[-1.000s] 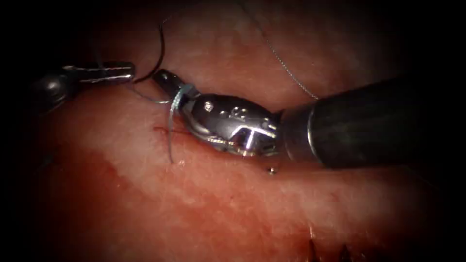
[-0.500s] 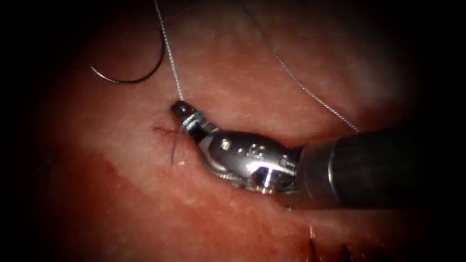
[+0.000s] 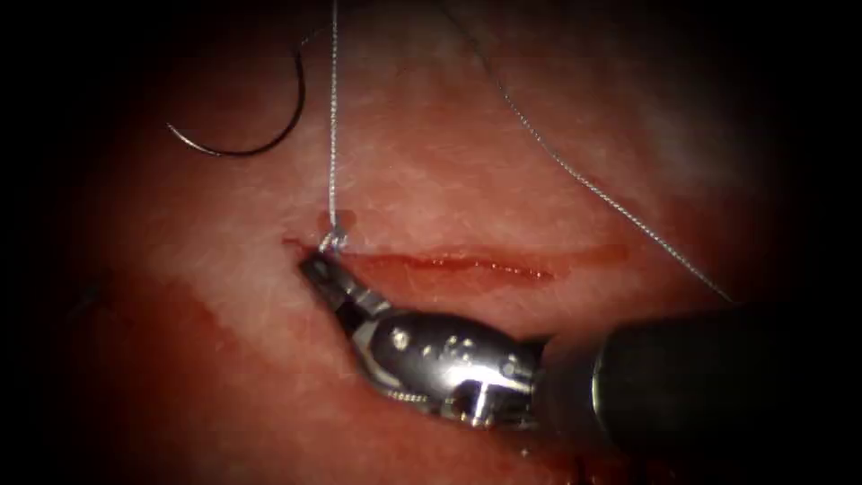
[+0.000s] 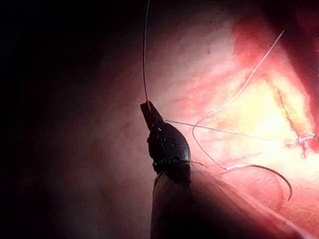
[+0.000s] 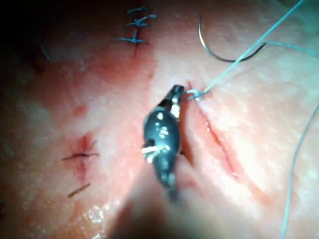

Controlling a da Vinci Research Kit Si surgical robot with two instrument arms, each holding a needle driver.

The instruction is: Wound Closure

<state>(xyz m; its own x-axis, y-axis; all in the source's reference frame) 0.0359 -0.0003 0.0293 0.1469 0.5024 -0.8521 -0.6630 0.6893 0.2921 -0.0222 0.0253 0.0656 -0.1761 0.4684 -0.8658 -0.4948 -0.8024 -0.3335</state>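
Observation:
The cut (image 3: pixel 467 262) runs across the tissue (image 3: pixel 449 162), lined with red fluid. A small knot (image 3: pixel 333 239) sits at its left end. My right tool (image 3: pixel 313 267) lies just below the cut, jaws shut on the short thread end beside the knot (image 5: pixel 194 93). A taut thread (image 3: pixel 333 117) rises straight up from the knot. My left tool (image 4: pixel 146 106) is shut on that thread (image 4: pixel 224 131). The curved needle (image 3: pixel 247 144) lies free on the tissue, up and left of the cut, held by neither tool and not in the tissue.
A second strand of thread (image 3: pixel 611 202) crosses the tissue diagonally above the right tool's shaft (image 3: pixel 700 377). Older finished stitches (image 5: pixel 134 25) and a small sutured mark (image 5: pixel 79 155) sit on the tissue away from this cut.
The right tool drew down and toward the front; the loop round its jaws slid off and closed into a knot. The left tool left the endoscope view, pulling the thread upward.

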